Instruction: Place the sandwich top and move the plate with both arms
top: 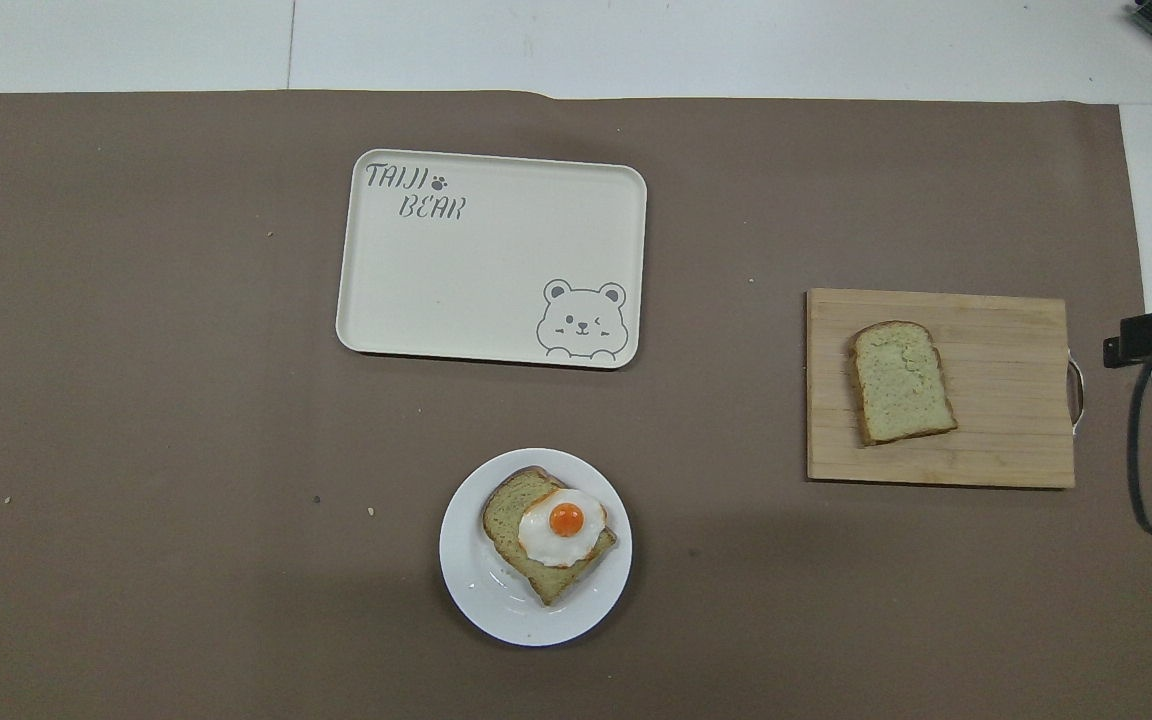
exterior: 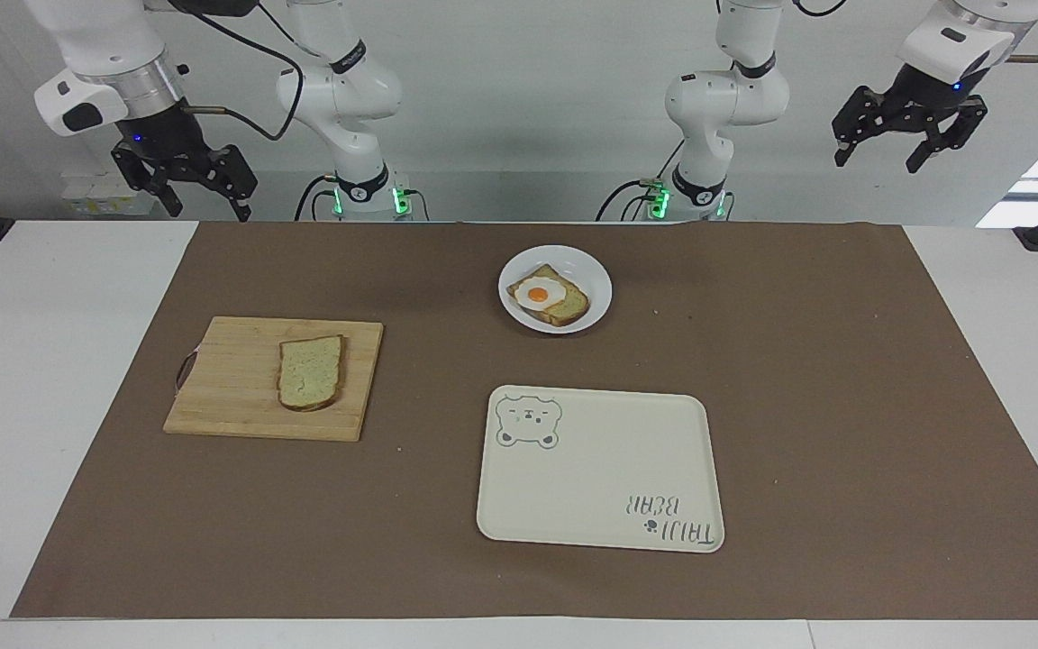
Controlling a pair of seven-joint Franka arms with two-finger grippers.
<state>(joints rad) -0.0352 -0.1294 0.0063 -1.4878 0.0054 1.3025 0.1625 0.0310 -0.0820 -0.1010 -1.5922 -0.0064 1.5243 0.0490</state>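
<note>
The sandwich top, a plain pale slice with a brown crust, lies flat on a wooden cutting board toward the right arm's end of the table. The round white plate stands near the robots at mid-table and holds a bread slice with a fried egg. My right gripper is open and empty, raised above the table's edge near its base. My left gripper is open and empty, raised high off the left arm's end. Both arms wait.
A cream rectangular tray with a bear drawing lies farther from the robots than the plate. A brown mat covers the table. In the overhead view only dark gripper parts show at the side edges.
</note>
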